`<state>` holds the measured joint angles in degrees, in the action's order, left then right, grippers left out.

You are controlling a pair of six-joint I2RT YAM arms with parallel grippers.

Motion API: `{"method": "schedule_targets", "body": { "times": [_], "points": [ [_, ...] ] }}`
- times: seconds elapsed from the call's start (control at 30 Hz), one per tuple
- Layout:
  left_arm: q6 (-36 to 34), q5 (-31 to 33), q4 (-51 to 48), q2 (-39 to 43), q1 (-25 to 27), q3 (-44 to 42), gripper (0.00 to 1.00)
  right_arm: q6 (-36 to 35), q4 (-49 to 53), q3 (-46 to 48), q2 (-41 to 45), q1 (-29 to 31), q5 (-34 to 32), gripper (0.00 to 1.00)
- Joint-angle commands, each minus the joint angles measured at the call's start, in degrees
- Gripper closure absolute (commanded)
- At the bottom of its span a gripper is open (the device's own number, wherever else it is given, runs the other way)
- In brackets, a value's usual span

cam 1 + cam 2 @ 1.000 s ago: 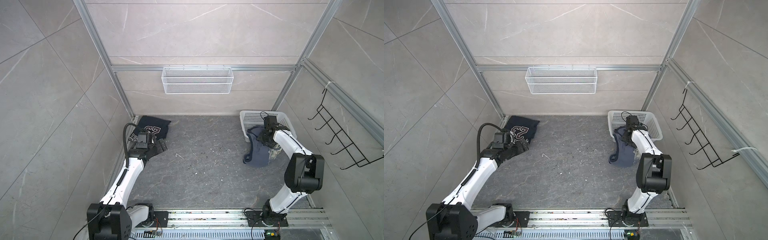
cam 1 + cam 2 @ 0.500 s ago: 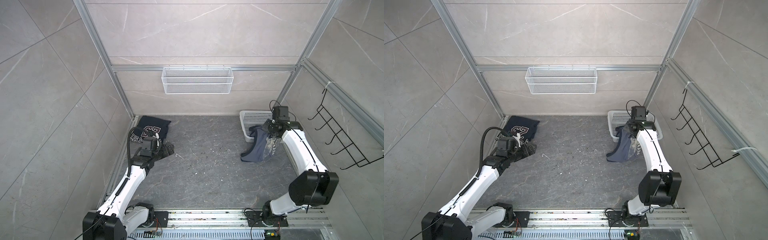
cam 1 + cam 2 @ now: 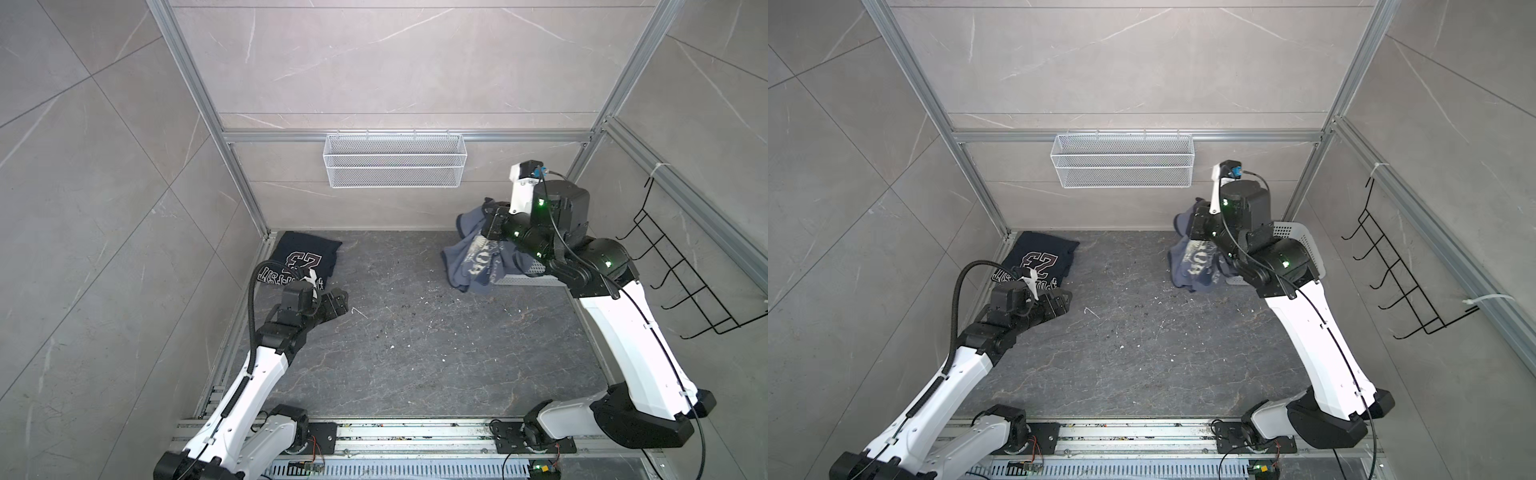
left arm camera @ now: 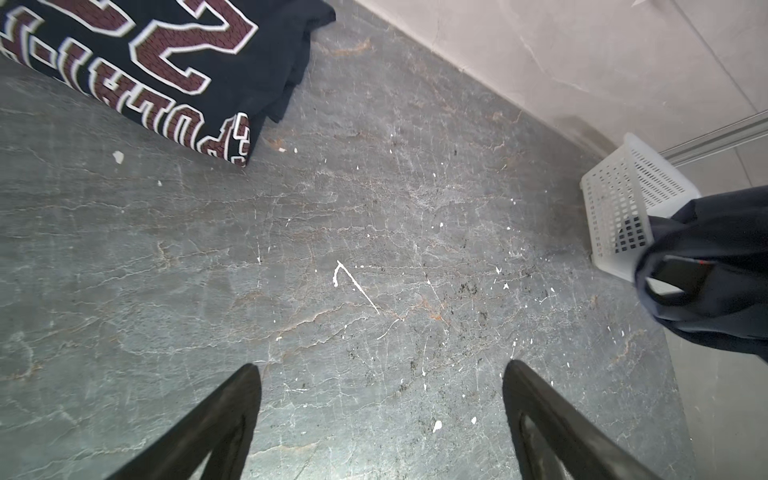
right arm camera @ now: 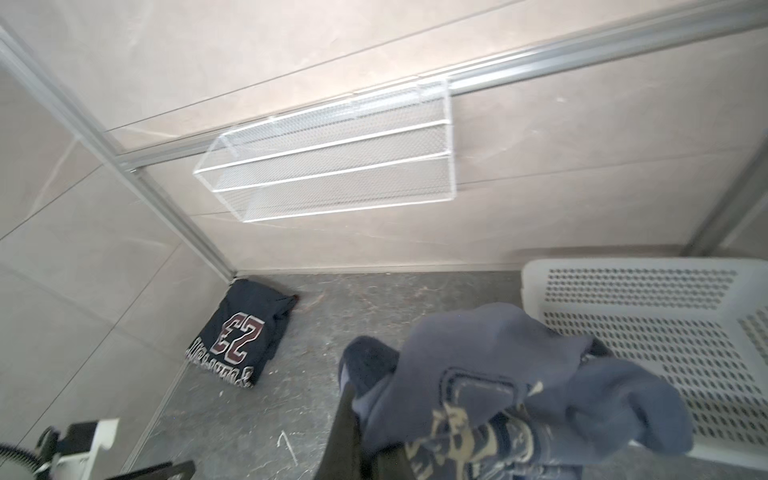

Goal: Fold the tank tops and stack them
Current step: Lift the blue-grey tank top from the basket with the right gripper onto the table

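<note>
Speckled grey stone floor (image 3: 415, 340), pale tiled walls (image 3: 374, 62). The right gripper (image 3: 492, 224) pinches the blue top (image 3: 473, 266), raised beside the basket (image 3: 1304, 241); the folded navy top (image 3: 305, 257) lies well apart from it; left gripper (image 4: 380, 374) spread, empty.

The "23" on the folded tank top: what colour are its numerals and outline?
Maroon numerals, white outline, on the navy tank top; clearest in the left wrist view.

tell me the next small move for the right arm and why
Probably carry the right gripper toward the table middle and lower it: its jaws are shut on the slate-blue tank top, hanging bunched by the white basket, while the navy tank top lies folded.
</note>
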<state>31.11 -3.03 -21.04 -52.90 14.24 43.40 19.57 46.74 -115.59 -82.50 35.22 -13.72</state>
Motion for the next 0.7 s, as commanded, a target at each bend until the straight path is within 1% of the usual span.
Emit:
{"method": "schedule_targets", "body": {
  "times": [0.0, 0.07, 0.13, 0.17, 0.2, 0.23, 0.27, 0.3, 0.33, 0.37, 0.4, 0.43, 0.5, 0.57, 0.67],
  "points": [
    [0.39, 2.34, -0.04, 2.73, 0.17, -0.52, 0.07, -1.95, 1.67, 0.17, -6.81, 6.98, -1.97, 1.0],
    [0.44, 2.5, -1.29, 3.84, 0.18, -1.07, 0.07, -1.02, 0.18, 1.63, -11.0, 10.5, -2.01, 1.0],
    [0.68, 2.63, -2.56, 4.92, 0.18, -1.92, 0.07, 0.51, -1.48, 3.13, -15.57, 11.91, 0.31, 1.0],
    [1.16, 2.67, -3.13, 5.53, 0.2, -2.58, 0.08, 1.67, -2.05, 3.35, -17.94, 12.21, 1.56, 0.97],
    [1.51, 2.63, -3.64, 5.98, 0.25, -3.21, 0.07, 2.47, -2.33, 3.21, -20.74, 12.35, 3.21, 0.89],
    [1.95, 2.61, -4.19, 6.35, 0.22, -3.92, 0.08, 3.2, -2.53, 2.56, -24.07, 12.41, 5.24, 0.7],
    [2.4, 2.43, -4.8, 6.41, 0.17, -4.51, 0.07, 3.36, -1.63, 0.85, -27.59, 12.41, 6.88, 0.54],
    [2.69, 1.85, -5.29, 6.22, 0.17, -4.95, 0.08, 3.22, 0.39, -2.15, -31.03, 12.41, 8.0, 0.45],
    [2.88, 1.01, -6.03, 5.66, 0.2, -5.24, 0.08, 2.56, 4.14, -6.21, -34.61, 12.33, 7.92, 0.39],
    [2.98, 0.14, -7.04, 4.73, 0.17, -5.21, 0.08, 1.55, 9.26, -9.9, -37.72, 12.31, 5.4, 0.33],
    [2.97, -0.78, -8.23, 3.64, 0.18, -4.96, 0.08, 0.99, 12.26, -11.65, -38.93, 12.13, 2.32, 0.29],
    [3.07, -1.34, -10.1, 2.28, 0.26, -4.46, 0.08, 0.5, 13.93, -11.86, -39.0, 11.63, -0.32, 0.27],
    [2.8, -1.05, -12.77, 0.11, 0.97, -3.91, 0.09, 0.06, 12.19, -6.06, -35.14, 10.13, -1.15, 0.26],
    [2.78, 0.12, -14.93, -1.63, 1.97, -3.63, 0.09, 0.15, 6.19, 5.7, -28.01, 7.89, 1.04, 0.26],
    [2.89, -0.65, -13.61, -3.75, 3.31, -4.11, 0.1, 2.7, 0.45, 21.01, -18.28, 3.46, 4.06, 0.26]
  ]
}}
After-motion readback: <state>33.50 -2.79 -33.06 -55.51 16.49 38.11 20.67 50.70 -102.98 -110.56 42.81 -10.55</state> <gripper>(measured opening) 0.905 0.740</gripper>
